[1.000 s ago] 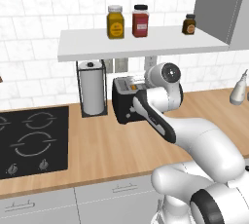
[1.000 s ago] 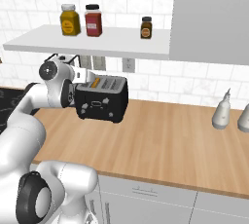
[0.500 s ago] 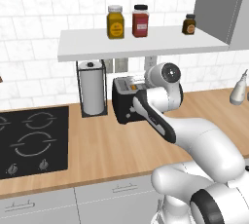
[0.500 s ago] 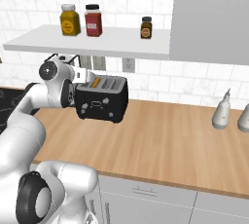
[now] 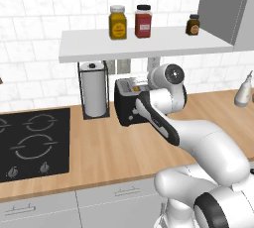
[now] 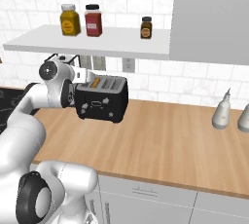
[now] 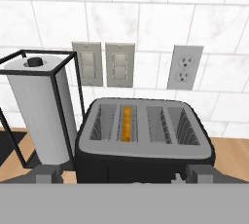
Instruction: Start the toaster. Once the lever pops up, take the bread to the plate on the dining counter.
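While the bread sits low in its slot, the robot hovers at the toaster until the lever pops up.

Against the tiled wall, the toaster (image 7: 145,140) stands on the wood worktop (image 6: 180,140), just beside the paper towel roll (image 7: 41,113). The gripper (image 7: 124,178) hangs just above the toaster's near edge, jaws spread wide and holding nothing. The bread (image 7: 126,123) stands in the second slot from the roll's side. The left lever shows on the toaster's front, already down; the robot should wait for it to pop up, then take the bread.
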You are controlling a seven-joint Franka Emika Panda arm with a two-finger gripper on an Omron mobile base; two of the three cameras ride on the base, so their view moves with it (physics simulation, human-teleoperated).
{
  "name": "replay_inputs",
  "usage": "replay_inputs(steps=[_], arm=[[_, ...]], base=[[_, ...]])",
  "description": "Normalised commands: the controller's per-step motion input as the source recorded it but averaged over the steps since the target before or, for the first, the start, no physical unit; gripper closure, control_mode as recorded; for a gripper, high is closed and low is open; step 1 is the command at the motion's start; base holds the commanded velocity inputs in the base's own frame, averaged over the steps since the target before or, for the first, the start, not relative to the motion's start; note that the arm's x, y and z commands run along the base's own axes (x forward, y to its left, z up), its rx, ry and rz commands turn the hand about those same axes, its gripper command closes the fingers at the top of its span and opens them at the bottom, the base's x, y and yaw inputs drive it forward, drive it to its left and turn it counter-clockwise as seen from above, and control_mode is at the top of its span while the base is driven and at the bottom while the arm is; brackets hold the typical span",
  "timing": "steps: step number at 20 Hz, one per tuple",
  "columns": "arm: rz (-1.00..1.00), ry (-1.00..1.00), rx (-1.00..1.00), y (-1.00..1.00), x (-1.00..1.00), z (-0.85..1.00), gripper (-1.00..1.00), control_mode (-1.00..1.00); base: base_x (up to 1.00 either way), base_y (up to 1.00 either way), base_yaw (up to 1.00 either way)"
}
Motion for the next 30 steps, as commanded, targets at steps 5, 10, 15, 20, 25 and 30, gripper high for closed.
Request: replay_inputs(steps=[5,10,15,20,25,30], arm=[[0.0,0.0,0.0,0.0,-0.01,0.0,-1.0,-1.0],[0.0,0.0,0.0,0.0,0.0,0.0,-1.0,-1.0],[0.0,0.0,0.0,0.0,0.0,0.0,-1.0,-1.0],[0.0,0.0,0.0,-0.12,0.0,0.0,-1.0,-1.0],[0.0,0.07,0.03,-0.22,0.0,0.0,-1.0,-1.0],[0.0,0.11,0.01,-0.11,0.0,0.0,-1.0,-1.0]], base=[[0.0,0.0,0.0],[0.0,0.0,0.0],[0.0,0.0,0.0],[0.0,0.0,0.0],[0.0,0.0,0.0],[0.0,0.0,0.0]])
